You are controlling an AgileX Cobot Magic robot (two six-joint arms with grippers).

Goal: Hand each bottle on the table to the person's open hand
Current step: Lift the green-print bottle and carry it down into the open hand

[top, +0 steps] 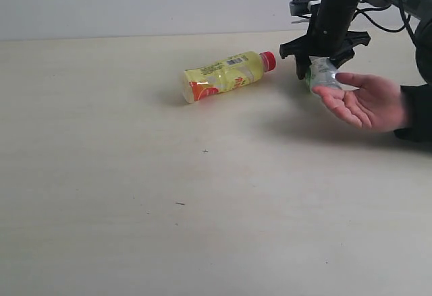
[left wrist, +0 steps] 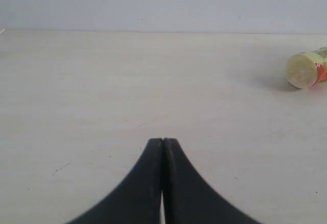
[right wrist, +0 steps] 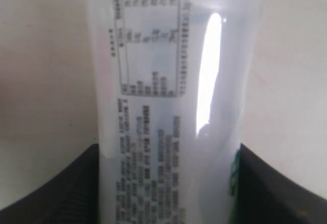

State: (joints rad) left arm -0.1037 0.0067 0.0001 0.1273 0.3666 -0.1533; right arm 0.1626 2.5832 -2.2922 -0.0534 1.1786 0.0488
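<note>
Over on the right, a clear bottle (top: 322, 73) with a white label, gripped between the right jaws. Up close in the right wrist view: the clear bottle (right wrist: 168, 106) filling the middle, dark pads (right wrist: 51, 193) on both sides of it, both touching. Jaws only as wide as the bottle. Small black print all down the label. Hard to tell whether lifted off the tabletop (top: 135, 188) or standing on it.

Just beside that bottle, the person's open hand (top: 368, 100). Palm up, fingers out, fingertips almost at the bottle. Black sleeve (top: 418, 117) at the wrist.

Near the middle of the tabletop, a yellow bottle (top: 226, 75) lying on its side. Red cap (top: 268, 60) pointing toward the right jaws. Not touching the clear bottle.

Left jaws shut tight, tips pressed together, nothing between them. Well above bare tabletop, with the round bottom end of the yellow bottle (left wrist: 305, 71) some way off.
</note>
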